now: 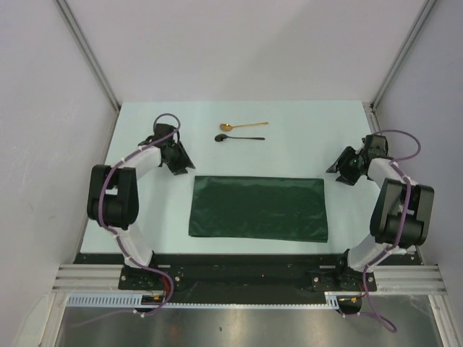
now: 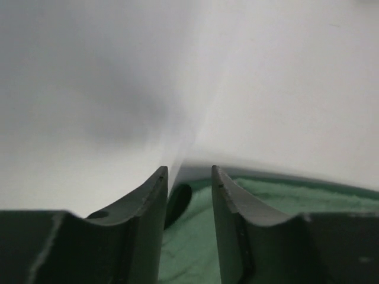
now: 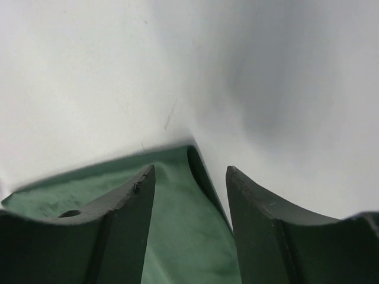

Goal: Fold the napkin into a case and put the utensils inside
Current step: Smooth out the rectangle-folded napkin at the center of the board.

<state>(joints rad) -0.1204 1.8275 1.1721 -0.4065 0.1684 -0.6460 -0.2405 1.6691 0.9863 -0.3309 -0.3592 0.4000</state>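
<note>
The dark green napkin (image 1: pixel 258 208) lies flat in the middle of the table as a wide folded rectangle. My left gripper (image 1: pixel 179 163) hovers just beyond its far left corner, jaws open. Between them the left wrist view shows the napkin (image 2: pixel 284 198) and its looped fold edge, with nothing clamped by the left gripper (image 2: pixel 189 173). My right gripper (image 1: pixel 342 170) stands open just off the far right corner. The napkin (image 3: pixel 183 231) corner lies under the gap of the right gripper (image 3: pixel 189 170). Both utensils lie behind the cloth: a gold spoon (image 1: pixel 242 126) and a black spoon (image 1: pixel 239 138).
The white table (image 1: pixel 289 155) is walled by pale panels on the left, right and back. A black rail (image 1: pixel 239 264) runs along the near edge by the arm bases.
</note>
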